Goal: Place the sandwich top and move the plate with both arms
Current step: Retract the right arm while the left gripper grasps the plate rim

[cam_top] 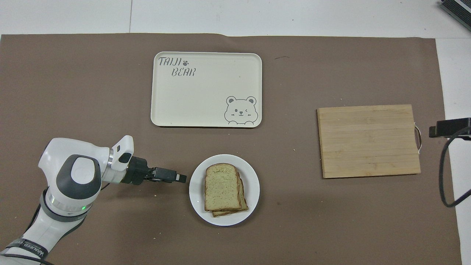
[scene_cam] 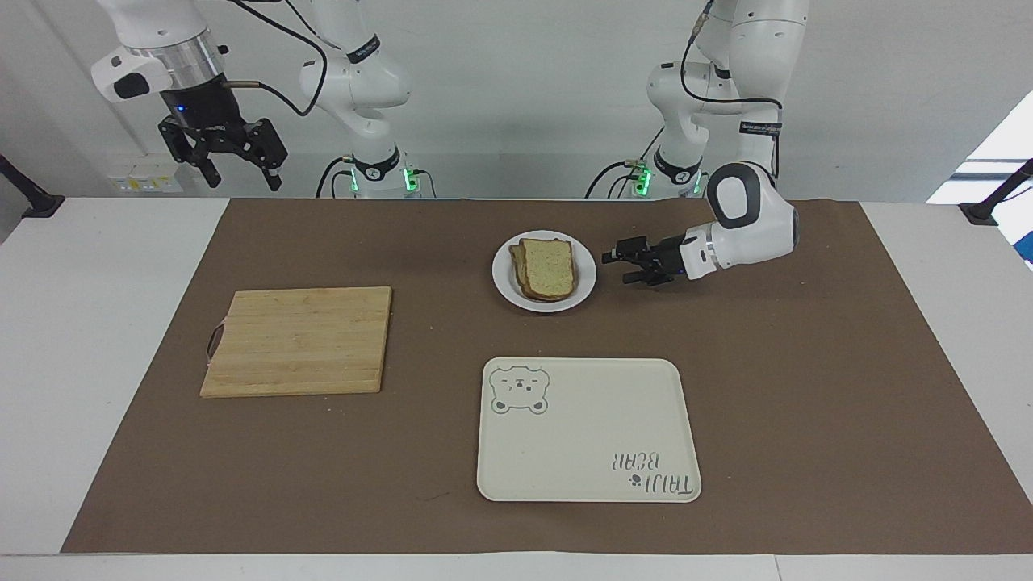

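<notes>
One gap only: left gripper (scene_cam: pixel 632 265) open, empty, low beside small round white plate (scene_cam: pixel 507 292), nearer arm; right gripper (scene_cam: pixel 222 155) open, raised high, well apart.

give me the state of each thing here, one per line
plate: on the mat, bread stacked on it, not gripped
sandwich top: on top of the stack, a little askew
tray: flat, nothing on it
cutting board: flat, bare
left end effector: open, low beside the plate, not touching it
right end effector: open, raised high, holding nothing
</notes>
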Robot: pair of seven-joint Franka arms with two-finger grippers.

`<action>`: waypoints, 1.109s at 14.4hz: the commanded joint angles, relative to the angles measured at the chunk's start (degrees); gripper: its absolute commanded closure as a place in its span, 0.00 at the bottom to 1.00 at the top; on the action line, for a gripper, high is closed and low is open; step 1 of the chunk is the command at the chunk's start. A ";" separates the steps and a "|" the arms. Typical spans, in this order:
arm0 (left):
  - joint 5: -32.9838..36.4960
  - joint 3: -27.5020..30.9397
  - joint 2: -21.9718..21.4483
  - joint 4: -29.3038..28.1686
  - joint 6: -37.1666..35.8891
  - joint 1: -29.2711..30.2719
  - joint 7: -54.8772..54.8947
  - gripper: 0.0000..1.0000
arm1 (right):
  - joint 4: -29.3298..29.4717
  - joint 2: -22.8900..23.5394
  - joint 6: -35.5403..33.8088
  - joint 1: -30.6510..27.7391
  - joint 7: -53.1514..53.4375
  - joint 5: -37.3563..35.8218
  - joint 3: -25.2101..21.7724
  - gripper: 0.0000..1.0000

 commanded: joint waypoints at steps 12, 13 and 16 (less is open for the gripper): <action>-7.56 0.71 -0.44 -5.68 5.26 -6.01 1.30 0.19 | 0.07 -0.31 -2.70 -0.51 -6.24 -2.82 0.58 0.00; -7.56 0.71 -0.44 -5.76 5.26 -6.09 1.30 0.23 | 0.07 -0.31 -2.18 -0.42 -6.06 -2.73 0.58 0.00; -7.65 0.71 -0.44 -5.94 5.35 -6.18 1.39 0.33 | 0.07 -0.31 -2.34 -0.16 -6.33 -2.55 0.67 0.00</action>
